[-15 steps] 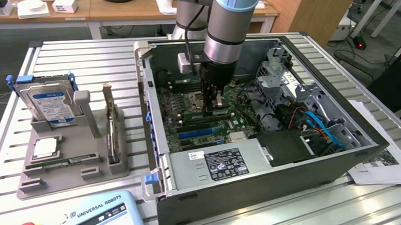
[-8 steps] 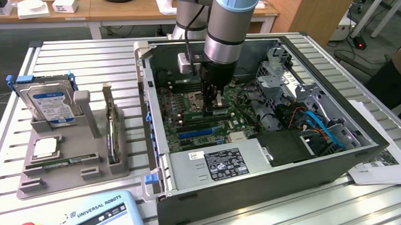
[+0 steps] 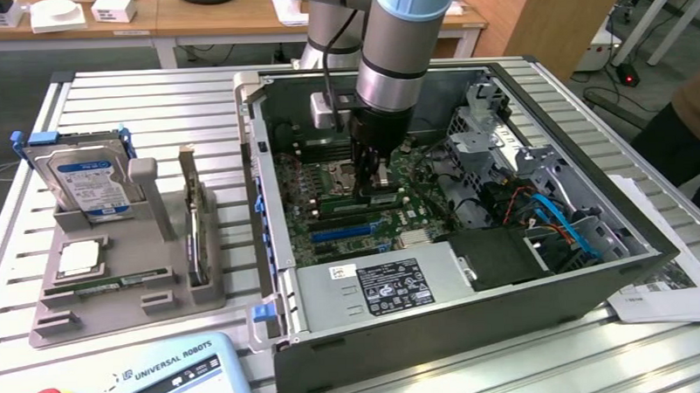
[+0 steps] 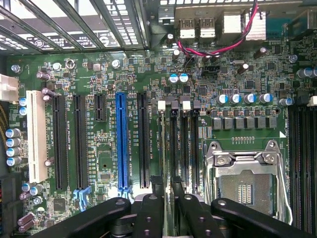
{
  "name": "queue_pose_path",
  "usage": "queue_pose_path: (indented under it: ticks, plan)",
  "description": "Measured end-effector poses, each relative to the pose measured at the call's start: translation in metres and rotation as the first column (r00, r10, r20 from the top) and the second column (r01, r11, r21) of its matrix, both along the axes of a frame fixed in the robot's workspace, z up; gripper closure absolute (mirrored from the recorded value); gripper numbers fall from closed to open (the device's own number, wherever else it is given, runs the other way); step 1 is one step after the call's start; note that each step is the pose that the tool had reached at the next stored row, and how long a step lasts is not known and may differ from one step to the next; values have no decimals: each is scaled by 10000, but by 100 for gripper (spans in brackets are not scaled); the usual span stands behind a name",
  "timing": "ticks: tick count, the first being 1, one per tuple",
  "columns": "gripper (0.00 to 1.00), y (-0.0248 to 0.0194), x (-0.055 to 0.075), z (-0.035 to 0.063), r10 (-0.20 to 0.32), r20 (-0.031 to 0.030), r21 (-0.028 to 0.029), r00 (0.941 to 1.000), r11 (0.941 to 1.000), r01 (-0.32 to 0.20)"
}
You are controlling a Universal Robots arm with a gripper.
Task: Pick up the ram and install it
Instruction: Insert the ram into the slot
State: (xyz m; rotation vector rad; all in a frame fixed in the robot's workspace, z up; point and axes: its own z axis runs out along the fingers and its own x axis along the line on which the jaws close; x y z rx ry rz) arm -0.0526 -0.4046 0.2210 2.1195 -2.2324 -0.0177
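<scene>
We're hanging the gripper (image 3: 373, 180) inside the case (image 3: 448, 333), middle of the exterior view. The ram (image 4: 166, 158) is standing edge-on on the motherboard (image 4: 233, 79) between our fingers (image 4: 151, 208). Can't tell if we're squeezing it.

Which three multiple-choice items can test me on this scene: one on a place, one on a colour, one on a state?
1. Where is the gripper?
A. over the tray
B. inside the case, above the motherboard
C. above the pendant

2. What colour is the long slot with black slots on both sides?
A. red
B. blue
C. yellow

3. How is the case?
A. open, its inside in view
B. closed by a panel
C. wrapped in foil

Answers:
1 B: the exterior view shows the gripper within the case walls, over the board.
2 B: the wrist view shows it blue.
3 A: the board and cables lie bare.
</scene>
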Motion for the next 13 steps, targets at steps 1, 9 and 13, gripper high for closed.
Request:
queue_pose_path:
  ticks: [1, 9, 13]
  plan:
    - [80, 0, 0, 0, -1, 0, 0, 10000, 10000, 1]
    - [80, 0, -1, 0, -1, 0, -1, 10000, 10000, 1]
    - [80, 0, -1, 0, -1, 0, 0, 10000, 10000, 1]
